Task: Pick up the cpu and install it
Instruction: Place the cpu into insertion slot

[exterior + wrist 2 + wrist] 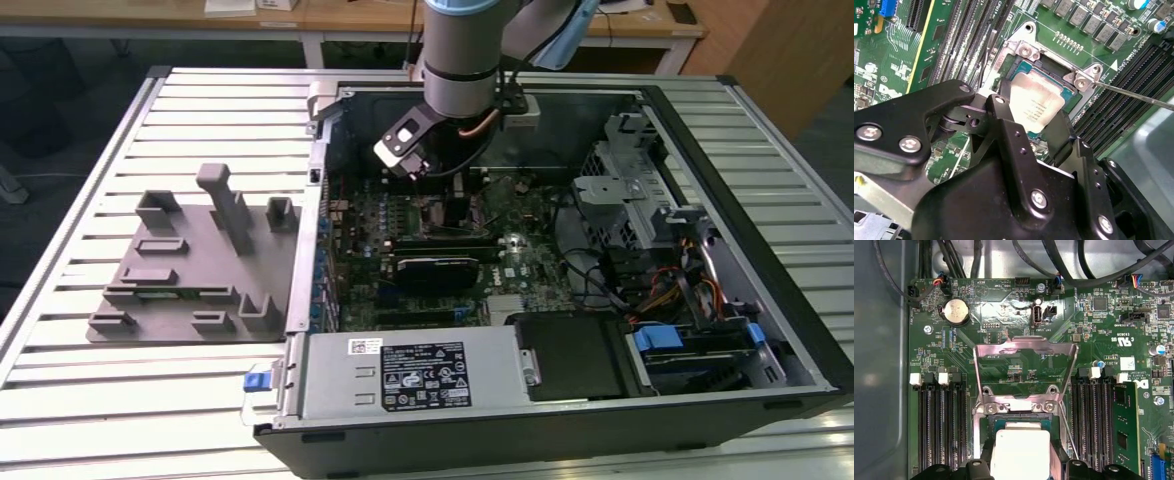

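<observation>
Your gripper [1033, 111] is clamped on the cpu [1040, 95], with one black finger [1004, 117] on each of two opposite edges. The first wrist view shows the same grip. The chip is silver top up, right over the open socket [1021, 66]. You can't tell whether it rests in the recess or hangs just above. The load plate [1026, 347] is flipped up and back, and its lever [1134, 95] lies out across the memory slots [1139, 65]. Around that is the green motherboard [1094, 335], inside the computer case [534, 440]. The grey fixture tray [187, 270] is well apart, on the exterior view's left. Risks, as a judgement: if the chip is slightly rotated or offset, pressing down could bend the socket contacts. If you let go while it is tilted, one edge could ride up on the socket wall. The fingers reach down beside the socket frame, so a sideways drift could scrape the board or nudge the lever. A crooked chip would also jam the plate when it closes.
</observation>
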